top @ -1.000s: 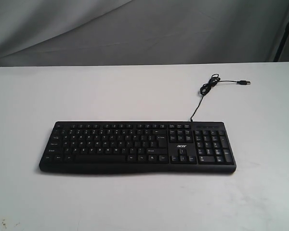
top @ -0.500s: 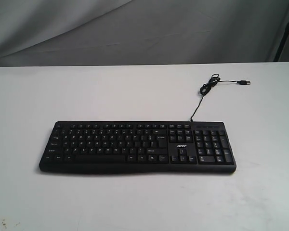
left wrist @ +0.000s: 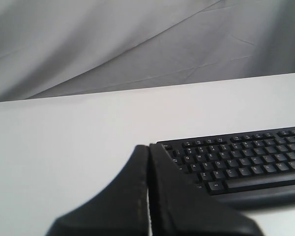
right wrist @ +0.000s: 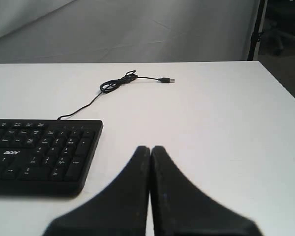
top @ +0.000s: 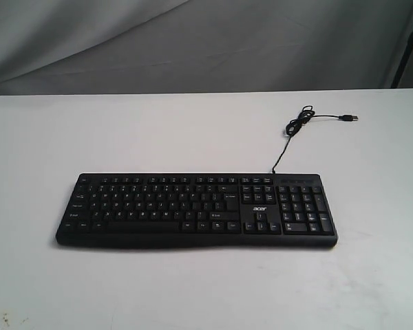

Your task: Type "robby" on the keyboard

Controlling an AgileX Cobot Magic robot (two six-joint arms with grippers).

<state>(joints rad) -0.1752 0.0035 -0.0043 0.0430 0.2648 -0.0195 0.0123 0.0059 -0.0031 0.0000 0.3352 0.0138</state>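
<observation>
The black keyboard [top: 197,210] lies flat in the middle of the white table, number pad at its right end, a white "acer" logo above the arrow keys. Its thin cable [top: 292,130] runs back to a loose USB plug [top: 349,118]. Neither arm shows in the exterior view. In the left wrist view my left gripper [left wrist: 148,146] is shut and empty, held short of the keyboard's [left wrist: 241,162] left end. In the right wrist view my right gripper [right wrist: 150,147] is shut and empty, off the number-pad end of the keyboard [right wrist: 39,152].
The white table [top: 193,130] stretches on all sides of the keyboard. A grey cloth backdrop [top: 193,41] hangs behind it. A dark stand [top: 407,41] rises at the far right past the table's edge.
</observation>
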